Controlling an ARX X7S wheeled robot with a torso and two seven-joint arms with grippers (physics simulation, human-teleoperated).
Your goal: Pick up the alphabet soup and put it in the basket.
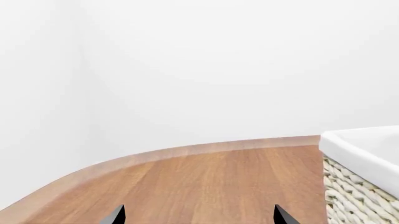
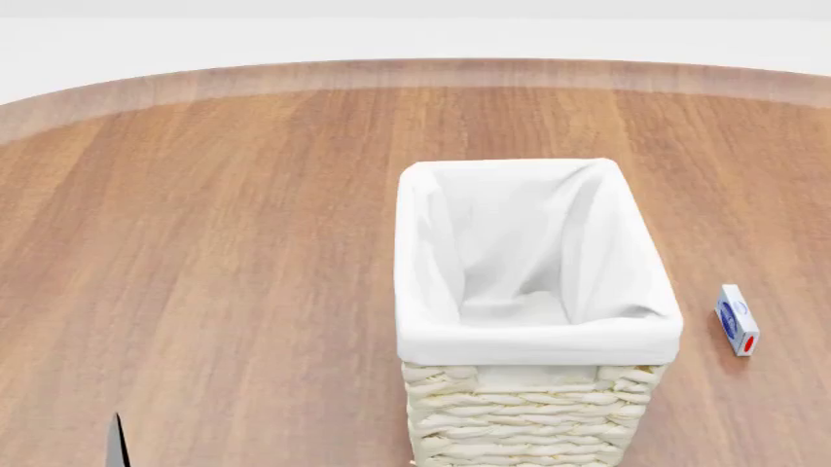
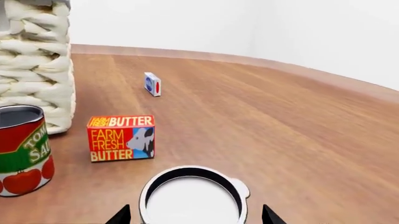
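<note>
The alphabet soup (image 3: 192, 198) shows in the right wrist view only as a round white top with a dark ring and a pull tab. It stands upright on the wood. My right gripper (image 3: 194, 217) is open, with one dark fingertip on each side of the can, both apart from it. The basket (image 2: 429, 263), cream wicker with a white cloth lining, stands mid-table in the head view. Its wall (image 3: 37, 60) rises beyond the can, and its corner (image 1: 358, 154) shows in the left wrist view. My left gripper (image 1: 199, 217) is open over bare wood beside the basket.
A red-and-green tomato can (image 3: 22, 149) stands next to the basket wall. A red-and-yellow butter box (image 3: 121, 138) lies just beyond the soup. A small blue-and-white box (image 3: 153, 84) lies farther off, and shows as the small box (image 2: 737, 319) right of the basket. The curved table edge (image 2: 415, 73) runs along the far side.
</note>
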